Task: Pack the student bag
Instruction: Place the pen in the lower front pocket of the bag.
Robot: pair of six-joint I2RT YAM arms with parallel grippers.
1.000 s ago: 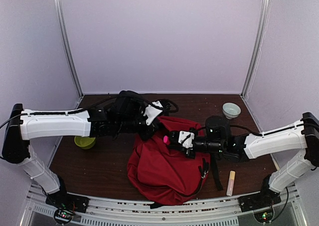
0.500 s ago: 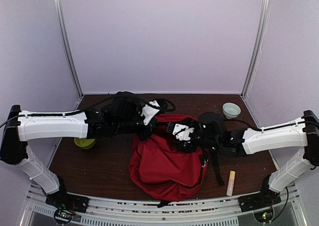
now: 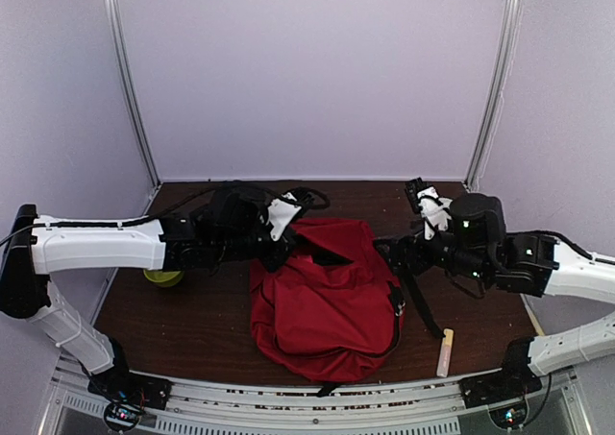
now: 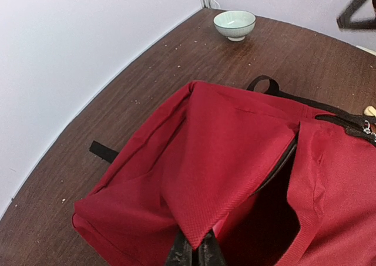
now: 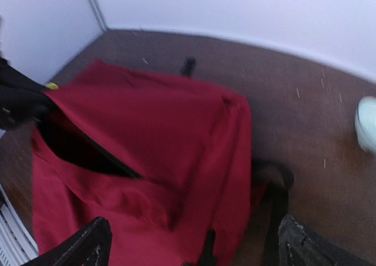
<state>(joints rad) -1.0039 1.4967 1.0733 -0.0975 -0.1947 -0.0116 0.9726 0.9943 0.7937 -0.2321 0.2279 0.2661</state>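
Rightward, at the bag's edge, the right pincer (image 3: 420,197) hangs spread wide; the left pincer (image 4: 194,251) pinches a flap of the slumped, gaping red student bag (image 3: 322,301).

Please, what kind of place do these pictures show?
Probably a laboratory robot booth: plain pale walls and metal corner posts enclose a brown table, two white arms stand on a rail at its near edge, and a red backpack lies between them.
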